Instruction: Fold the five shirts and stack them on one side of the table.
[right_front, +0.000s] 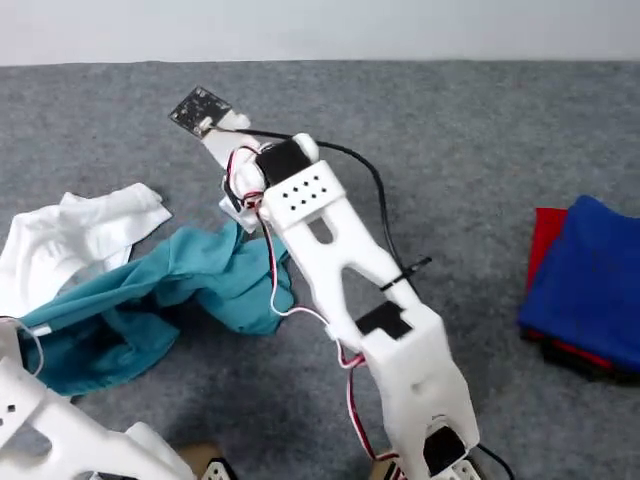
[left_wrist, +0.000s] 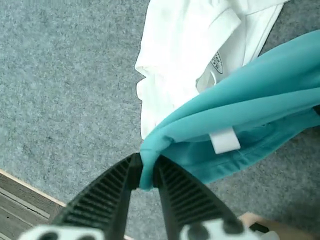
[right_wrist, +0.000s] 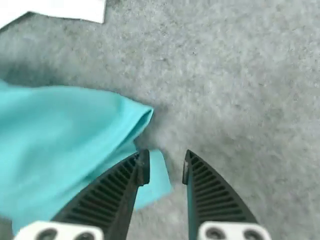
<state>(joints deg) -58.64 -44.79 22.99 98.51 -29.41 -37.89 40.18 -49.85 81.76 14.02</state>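
An edge of the teal shirt (left_wrist: 250, 125) is being pinched by the left fingers (left_wrist: 115, 190) near the counter (left_wrist: 60, 100) edge; the right fingers (right_wrist: 112, 192) are being held apart over its corner.

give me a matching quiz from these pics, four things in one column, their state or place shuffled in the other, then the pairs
1 teal shirt
2 white shirt
3 blue shirt
4 right gripper

a folded, lying on the red shirt
b open, over a teal corner
c crumpled, touching the teal shirt
d pinched in the left gripper

Pairs: 1-d, 2-c, 3-a, 4-b
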